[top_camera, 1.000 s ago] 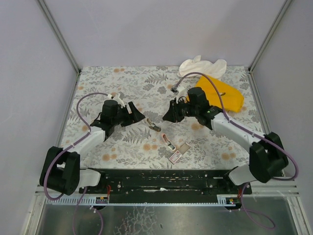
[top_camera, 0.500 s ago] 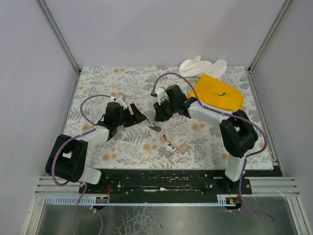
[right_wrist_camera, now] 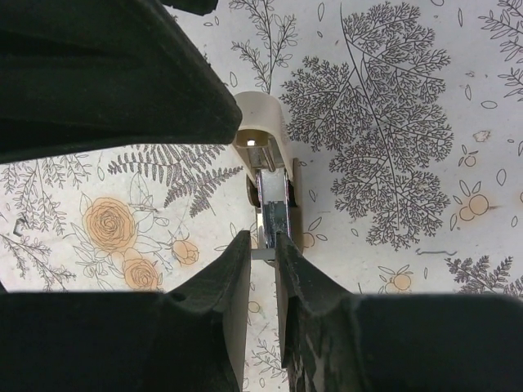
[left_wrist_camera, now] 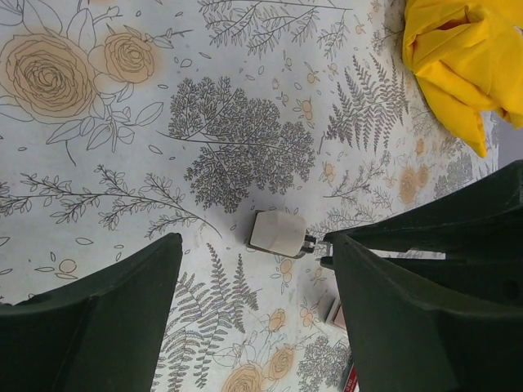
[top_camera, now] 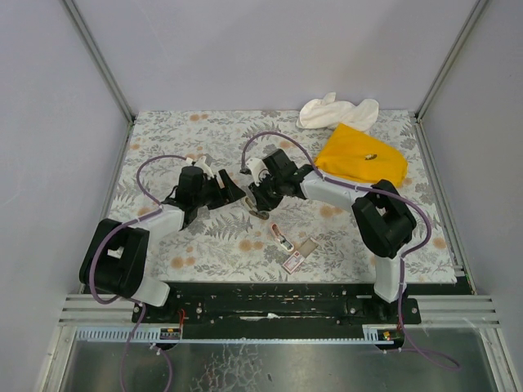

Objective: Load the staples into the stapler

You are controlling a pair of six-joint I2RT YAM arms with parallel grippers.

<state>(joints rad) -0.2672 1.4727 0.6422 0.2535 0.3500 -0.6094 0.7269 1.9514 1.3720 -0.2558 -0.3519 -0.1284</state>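
I work on a worktop (top_camera: pixel 204 245) covered in a pale print of grey ferns and orange roses. Plain lilac-grey walls (top_camera: pixel 270 49) close it in on three sides, with aluminium posts (top_camera: pixel 96 57) at the far corners. A black rail (top_camera: pixel 278 300) edges my near side. The light is soft and even.

Counter (top_camera: pixel 163 139): covered in floral-and-fern print | yellow cloth (top_camera: pixel 347 159): laid crumpled at far right | small dark object (top_camera: pixel 370 155): set on yellow cloth, kind not discernible | white cloth (top_camera: pixel 335 110): bunched at far edge, just behind yellow cloth
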